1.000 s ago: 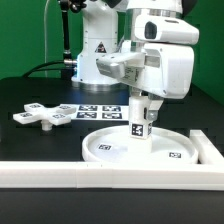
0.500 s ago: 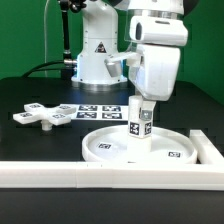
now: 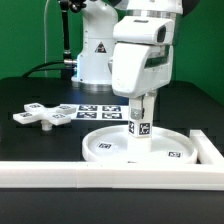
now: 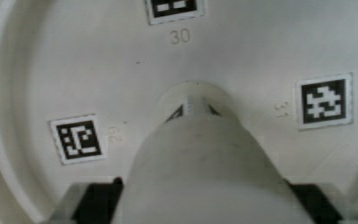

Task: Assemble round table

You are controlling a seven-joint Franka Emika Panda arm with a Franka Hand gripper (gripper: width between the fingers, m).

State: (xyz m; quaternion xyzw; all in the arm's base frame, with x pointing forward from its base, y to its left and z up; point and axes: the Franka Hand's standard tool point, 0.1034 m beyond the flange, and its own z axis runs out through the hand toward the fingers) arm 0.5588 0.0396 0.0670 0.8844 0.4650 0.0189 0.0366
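The round disc [image 3: 140, 148] lies flat on the table near the front wall, rim up, tags on its face. The short thick cylinder leg [image 3: 140, 125] stands upright on the disc's middle. My gripper [image 3: 141, 97] is shut on the leg's upper end from above. In the wrist view the leg [image 4: 197, 150] runs from between my dark fingers [image 4: 98, 203] down onto the disc [image 4: 87, 70]. The flat cross-shaped base piece [image 3: 42, 115] lies on the table at the exterior view's left, apart from the gripper.
The long white border wall [image 3: 100, 174] runs along the front and turns back at the exterior view's right [image 3: 211, 148]. The marker board [image 3: 98, 110] lies behind the disc. The robot's base [image 3: 92, 60] stands at the back.
The wrist has turned about the upright leg; the gripper body now faces a different way. The leg and disc stay in place.
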